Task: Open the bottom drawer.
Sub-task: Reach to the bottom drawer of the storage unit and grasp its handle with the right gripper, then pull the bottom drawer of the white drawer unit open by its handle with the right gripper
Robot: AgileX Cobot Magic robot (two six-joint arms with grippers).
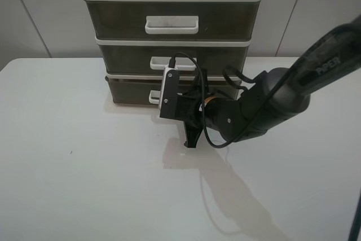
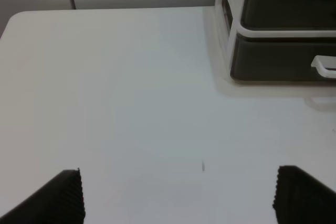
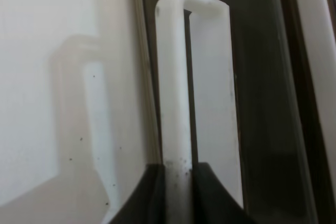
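The bottom drawer (image 1: 127,91) is the lowest smoky grey-brown tier of the white-framed unit, and its front looks about flush with the frame. It also shows in the left wrist view (image 2: 278,59). Only the left end of its white loop handle (image 1: 153,96) shows. My right gripper (image 1: 172,103) reaches in from the right, its fingertips hidden behind the wrist camera mount. In the right wrist view the right gripper (image 3: 178,174) is shut on the front bar of the handle (image 3: 173,77). My left gripper (image 2: 178,203) is open and empty over bare table, apart from the unit.
The two upper drawers (image 1: 169,20) (image 1: 130,57) are shut, each with a white handle. The unit stands at the back of the white table (image 1: 84,179), close to the grey wall. A black cable (image 1: 217,139) loops off the right wrist.
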